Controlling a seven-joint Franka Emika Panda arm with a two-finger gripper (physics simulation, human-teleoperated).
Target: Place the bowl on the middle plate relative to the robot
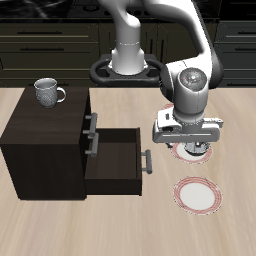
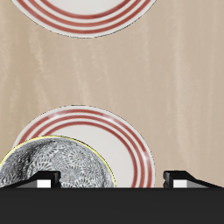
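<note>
Fingertips (image 2: 48, 181) spread apart, my gripper (image 2: 109, 179) grasping nothing; I see the bowl (image 2: 57, 166) beside one tip, resting on the middle plate (image 2: 105, 136). Placement looks done to me, only retreating upward left.

Simulated kitchen, dark cabinets (image 1: 40, 45) behind, wooden table (image 1: 110, 225), plates (image 1: 198, 195), mug (image 1: 47, 92)

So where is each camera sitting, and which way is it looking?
Exterior view: sits in front of the table and above it, looking back at the robot arm, cabinet and mug.
Wrist view: rides on the gripper, looking down at the bowl; its fingers show.
Both show the middle plate under the gripper.
</note>
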